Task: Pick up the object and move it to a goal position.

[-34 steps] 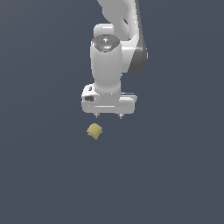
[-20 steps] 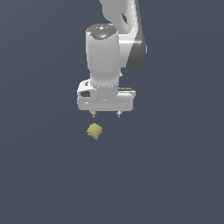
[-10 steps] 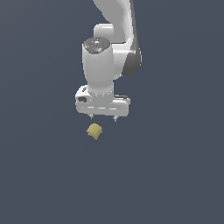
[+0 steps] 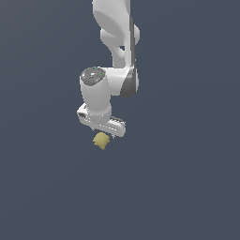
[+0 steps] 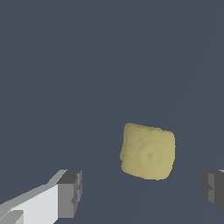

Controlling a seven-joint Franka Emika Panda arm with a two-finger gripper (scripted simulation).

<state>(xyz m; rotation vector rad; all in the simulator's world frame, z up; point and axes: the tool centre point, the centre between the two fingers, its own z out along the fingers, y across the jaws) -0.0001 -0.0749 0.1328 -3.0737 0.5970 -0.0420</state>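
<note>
Just under the tool (image 4: pixel 104 128) sits the object (image 4: pixel 101 141), not quite between its wide-open, empty fingers (image 5: pixel 70 194), maybe slightly ahead.

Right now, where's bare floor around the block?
Bare floor lies on every side of the block. The only crowded spot is right above it, where the open gripper hangs close without touching it.
</note>
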